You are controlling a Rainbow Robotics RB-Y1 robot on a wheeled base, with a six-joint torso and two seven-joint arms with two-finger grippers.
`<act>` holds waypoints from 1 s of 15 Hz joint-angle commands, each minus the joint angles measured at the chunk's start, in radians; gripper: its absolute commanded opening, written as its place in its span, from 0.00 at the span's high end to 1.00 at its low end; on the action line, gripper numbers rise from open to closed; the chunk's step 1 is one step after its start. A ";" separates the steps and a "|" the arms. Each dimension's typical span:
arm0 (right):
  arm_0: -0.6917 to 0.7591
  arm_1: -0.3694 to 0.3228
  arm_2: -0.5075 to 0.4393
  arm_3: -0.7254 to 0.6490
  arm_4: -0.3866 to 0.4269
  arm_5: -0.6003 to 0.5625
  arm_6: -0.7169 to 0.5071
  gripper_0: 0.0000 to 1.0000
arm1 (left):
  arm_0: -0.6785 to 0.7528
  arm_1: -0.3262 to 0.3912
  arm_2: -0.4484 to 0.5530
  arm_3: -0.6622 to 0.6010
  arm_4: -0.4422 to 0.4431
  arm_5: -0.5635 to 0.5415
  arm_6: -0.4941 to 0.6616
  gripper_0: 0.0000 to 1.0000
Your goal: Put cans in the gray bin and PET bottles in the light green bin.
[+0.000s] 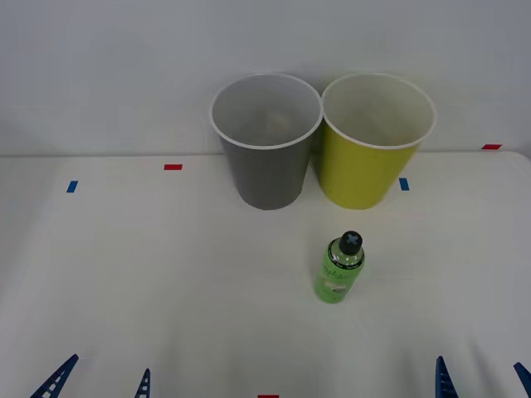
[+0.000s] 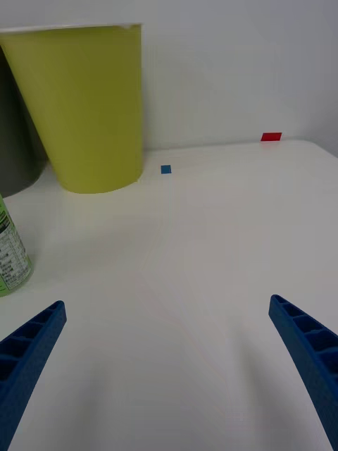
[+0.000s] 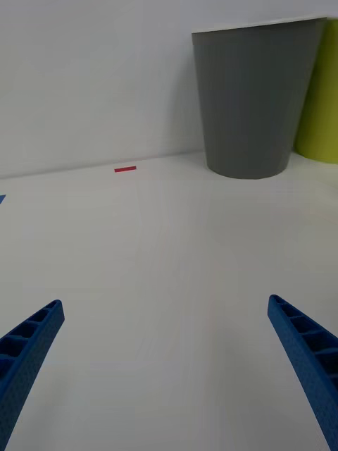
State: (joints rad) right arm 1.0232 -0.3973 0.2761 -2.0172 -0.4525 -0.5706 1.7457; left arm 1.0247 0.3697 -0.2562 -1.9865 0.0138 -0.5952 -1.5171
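Note:
The gray bin [image 1: 265,170] and the light green bin [image 1: 371,170] stand side by side at the back of the white table, both upright with pale insides. A small green PET bottle [image 1: 340,268] with a black cap stands upright in front of the light green bin. My left gripper [image 1: 101,381] and right gripper [image 1: 481,380] sit open at the near table edge, holding nothing. In the right wrist view the bottle [image 2: 10,250] shows ahead of my right gripper [image 2: 169,366], with the light green bin [image 2: 84,106] beyond. The left wrist view has the gray bin [image 3: 250,99] ahead of my left gripper [image 3: 165,366].
Small red [image 1: 172,167] and blue [image 1: 72,186] tape marks dot the tabletop. A white wall rises right behind the bins. The table [image 1: 166,282] stretches wide on the left and between the grippers and the bottle.

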 commanded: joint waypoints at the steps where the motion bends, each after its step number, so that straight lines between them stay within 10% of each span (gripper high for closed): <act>1: 0.000 0.000 0.000 0.000 0.000 0.000 0.000 0.00 | 0.000 0.000 0.000 0.000 0.000 0.000 0.000 0.00; 15: 0.000 0.000 0.000 0.000 0.000 0.000 0.000 0.00 | 0.000 0.000 0.000 0.000 0.000 0.000 0.000 0.00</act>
State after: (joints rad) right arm 1.0232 -0.3973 0.2761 -2.0172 -0.4525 -0.5706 1.7457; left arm 1.0247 0.3697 -0.2562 -1.9865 0.0138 -0.5952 -1.5171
